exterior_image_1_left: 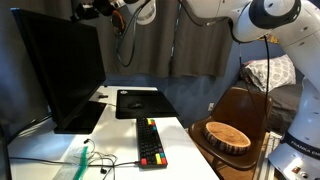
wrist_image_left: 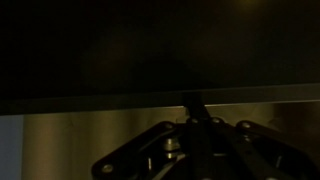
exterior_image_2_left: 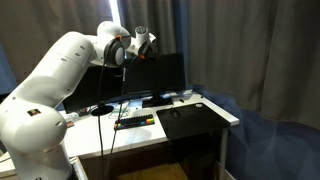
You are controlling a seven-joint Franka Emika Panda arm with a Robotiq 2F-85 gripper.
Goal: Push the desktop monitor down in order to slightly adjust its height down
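The desktop monitor (exterior_image_1_left: 60,70) is a large dark blank screen on a black stand at the back of the white desk; it shows in both exterior views (exterior_image_2_left: 152,75). My gripper (exterior_image_2_left: 143,47) is at the monitor's top edge, near its middle. In the wrist view the fingers meet at one point (wrist_image_left: 195,102), shut on nothing, their tips against the dark edge of the monitor (wrist_image_left: 120,50). Whether they press on it cannot be told.
A flat black mouse pad (exterior_image_1_left: 140,102) and a black keyboard with coloured keys (exterior_image_1_left: 150,142) lie on the white desk (exterior_image_1_left: 120,150). A round slice of log (exterior_image_1_left: 228,135) rests on a brown chair beside it. Dark curtains (exterior_image_2_left: 230,50) hang behind.
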